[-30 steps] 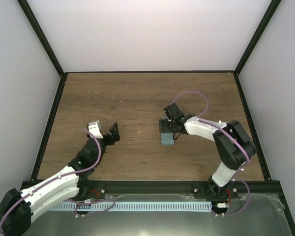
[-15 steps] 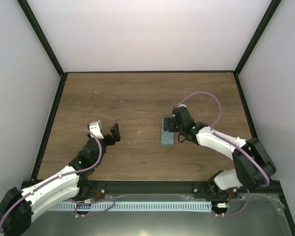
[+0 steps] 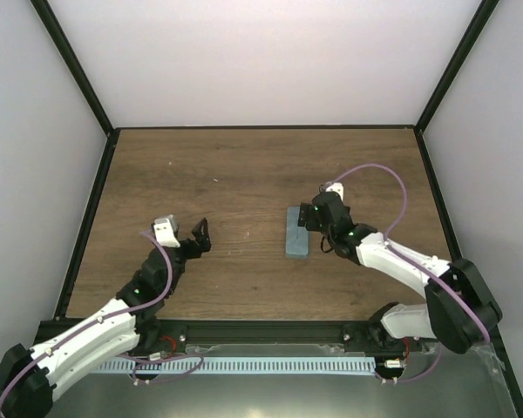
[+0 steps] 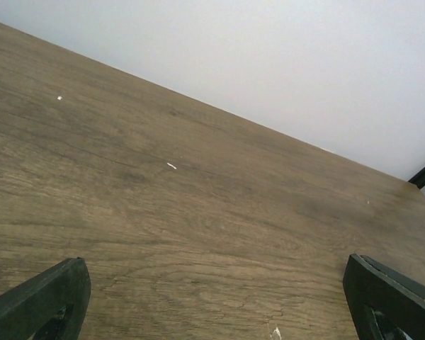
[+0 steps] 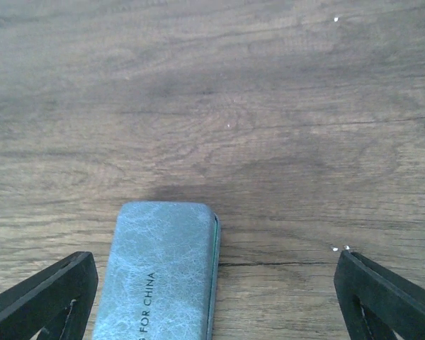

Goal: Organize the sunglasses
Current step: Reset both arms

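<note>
1. Lower left of the top view, the left gripper (image 3: 185,233) hangs wide and empty, well apart from everything, so it poses little risk.
2. Centre of the table (image 3: 244,174), the case (image 3: 295,232) lies shut. The sunglasses show in no view and may be inside, but I cannot tell. The risk is calling the job done with nothing packed.
3. Just right of the case, the right gripper (image 3: 320,202) is wide and holds nothing. One finger sits close, so a sideways swing could shove the case.

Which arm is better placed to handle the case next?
Right, probably. The right gripper is open right beside the closed case; the left gripper is open far off to its left.
</note>
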### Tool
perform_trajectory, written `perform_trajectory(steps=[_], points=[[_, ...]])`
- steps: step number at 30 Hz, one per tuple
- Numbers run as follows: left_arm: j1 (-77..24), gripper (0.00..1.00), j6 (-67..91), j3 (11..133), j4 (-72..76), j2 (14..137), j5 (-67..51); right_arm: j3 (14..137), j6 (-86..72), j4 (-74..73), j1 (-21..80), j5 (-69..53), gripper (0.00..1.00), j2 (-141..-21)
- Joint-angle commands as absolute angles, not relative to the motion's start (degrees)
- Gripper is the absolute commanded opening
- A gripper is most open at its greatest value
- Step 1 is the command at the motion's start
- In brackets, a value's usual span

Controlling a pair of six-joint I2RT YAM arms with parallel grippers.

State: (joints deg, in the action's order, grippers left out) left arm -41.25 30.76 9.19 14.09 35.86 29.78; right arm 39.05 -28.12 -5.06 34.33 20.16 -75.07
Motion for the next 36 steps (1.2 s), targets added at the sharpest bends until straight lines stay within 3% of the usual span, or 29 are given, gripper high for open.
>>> perform_trajectory(steps=[1,10,18,21,25,29,33,36], points=[[-41.18,1.0,30.91,8.26,12.92,34.34,30.7,36.88,-28.78,-1.15,34.8,21.38,0.94,-68.44],[-41.18,1.0,30.3,8.28,13.85,35.42,30.53,26.53,-26.09,7.87,34.81,23.03,0.94,-54.52],[-41.13,1.0,30.3,8.26,14.53,36.6,30.42,28.23,-28.22,4.6,34.81,30.25,0.95,-56.25],[-41.15,1.0,30.52,8.92,14.44,35.73,30.63,27.13,-27.87,4.96,34.64,38.18,0.94,-56.5],[-41.12,1.0,28.78,14.83,11.35,39.16,36.63,21.59,-17.29,20.35,31.58,47.14,1.0,-58.75],[-40.66,1.0,20.44,21.53,9.44,49.25,36.66,17.61,-15.26,31.42,19.1,34.28,1.0,-60.21],[-40.33,1.0,15.33,20.85,16.15,55.63,32.14,11.79,-12.99,45.67,12.47,26.61,1.0,-60.05],[-37.5,1.0,12.26,20.23,17.85,56.53,22.61,10.78,-16.27,47.46,7.36,24.02,1.0,-64.64]])
